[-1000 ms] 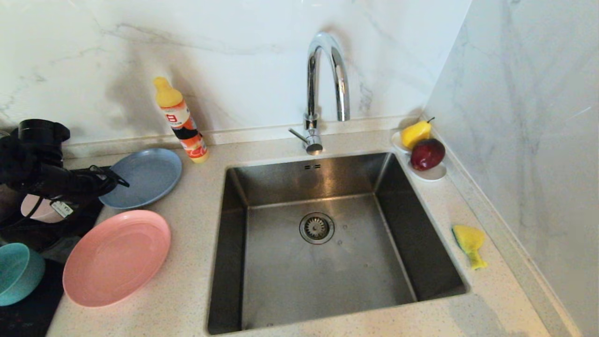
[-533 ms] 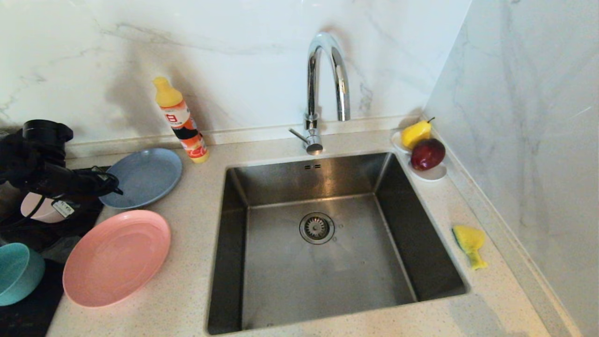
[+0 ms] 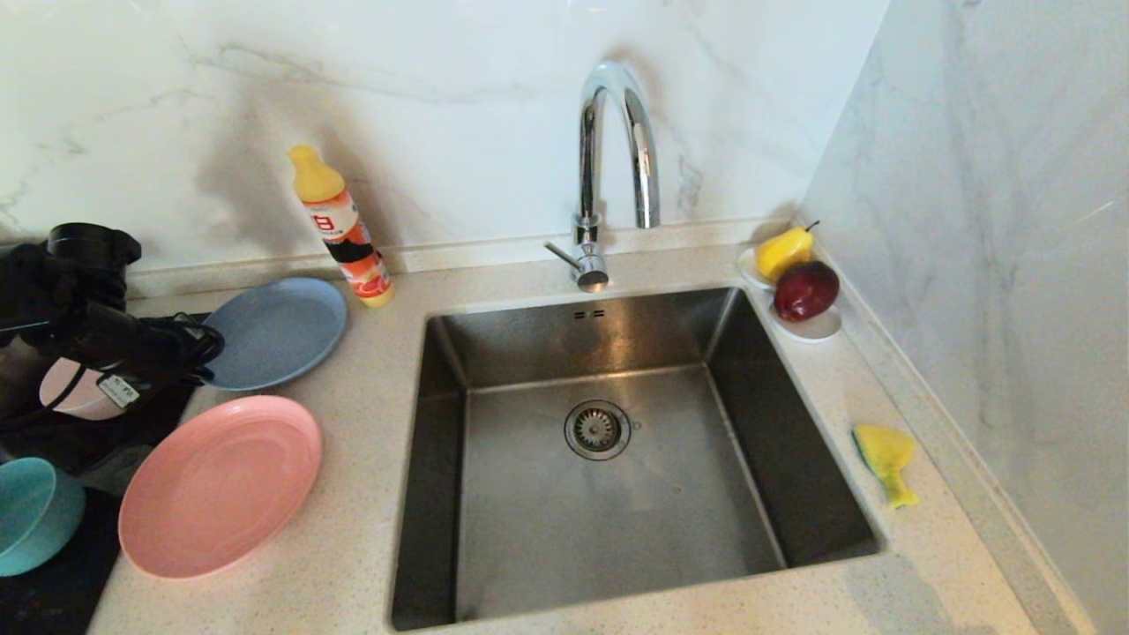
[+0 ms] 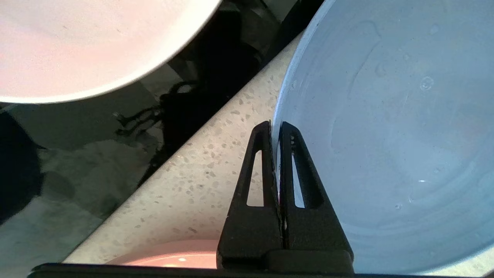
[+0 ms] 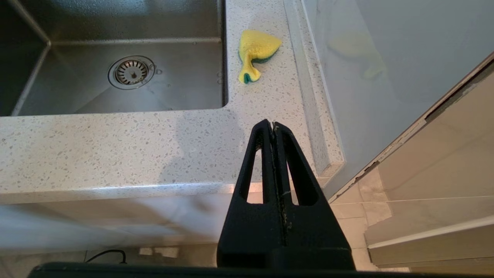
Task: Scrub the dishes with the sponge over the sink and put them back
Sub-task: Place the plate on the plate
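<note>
Left gripper [image 4: 274, 127] pinched tight on the blue-grey plate [image 3: 278, 331] rim, back-left of the counter [image 3: 370, 529] — pickup step. Next: lift, carry over the sink [image 3: 617, 494]. Sponge [image 3: 885, 459] untouched at counter's right edge; right gripper [image 5: 273, 125] closed, empty.

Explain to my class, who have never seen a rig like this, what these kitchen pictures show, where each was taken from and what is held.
It is a robot with two arms. The head view looks down on a sink in a counter. The other two pictures come from cameras on its wrists. The left gripper has its jaws shut on the rim of the blue-grey plate. Beside it lie a salmon-pink plate, a pale pink bowl and a teal bowl. The right gripper, jaws shut and empty, hangs off the counter's edge. The yellow sponge lies right of the sink.
</note>
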### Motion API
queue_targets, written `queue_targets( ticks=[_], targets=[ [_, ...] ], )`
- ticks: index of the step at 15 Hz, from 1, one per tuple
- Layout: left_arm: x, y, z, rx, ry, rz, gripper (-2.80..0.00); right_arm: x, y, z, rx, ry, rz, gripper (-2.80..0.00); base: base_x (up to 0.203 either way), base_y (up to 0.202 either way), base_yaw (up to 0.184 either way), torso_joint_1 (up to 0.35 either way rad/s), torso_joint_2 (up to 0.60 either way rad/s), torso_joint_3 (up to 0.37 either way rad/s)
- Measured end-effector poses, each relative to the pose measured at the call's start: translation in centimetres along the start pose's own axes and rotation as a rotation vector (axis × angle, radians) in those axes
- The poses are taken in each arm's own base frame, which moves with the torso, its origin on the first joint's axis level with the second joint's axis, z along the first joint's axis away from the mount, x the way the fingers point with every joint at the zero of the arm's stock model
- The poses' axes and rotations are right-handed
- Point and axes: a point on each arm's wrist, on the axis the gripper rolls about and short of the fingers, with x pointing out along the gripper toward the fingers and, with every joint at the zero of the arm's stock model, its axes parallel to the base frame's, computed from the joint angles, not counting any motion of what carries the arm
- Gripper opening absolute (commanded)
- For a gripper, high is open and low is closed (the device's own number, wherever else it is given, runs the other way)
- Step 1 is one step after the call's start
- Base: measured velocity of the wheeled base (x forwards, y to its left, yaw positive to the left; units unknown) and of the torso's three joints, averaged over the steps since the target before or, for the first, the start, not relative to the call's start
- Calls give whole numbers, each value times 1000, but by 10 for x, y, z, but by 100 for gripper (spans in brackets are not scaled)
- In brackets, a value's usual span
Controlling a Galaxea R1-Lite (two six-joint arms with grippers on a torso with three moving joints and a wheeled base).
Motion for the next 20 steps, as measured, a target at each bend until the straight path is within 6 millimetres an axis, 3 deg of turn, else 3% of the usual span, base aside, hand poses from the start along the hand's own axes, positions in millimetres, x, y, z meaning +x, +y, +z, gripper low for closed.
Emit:
queue_targets(
  ticks=[5,11,15,20],
  targets=[
    [-19,0,10,-5,-41,-5,-280,0,0,0,0,0,1,-280,0,0,0,0,0,0],
    [-87,-12,16,9,-139,-84,-280,0,0,0,0,0,0,-280,0,0,0,0,0,0],
    [-128,-8,4,68,-106,-53,-280,0,0,0,0,0,0,-280,0,0,0,0,0,0],
    [-147,20,-30,107,26,47,-280,0,0,0,0,0,0,-280,0,0,0,0,0,0]
  ],
)
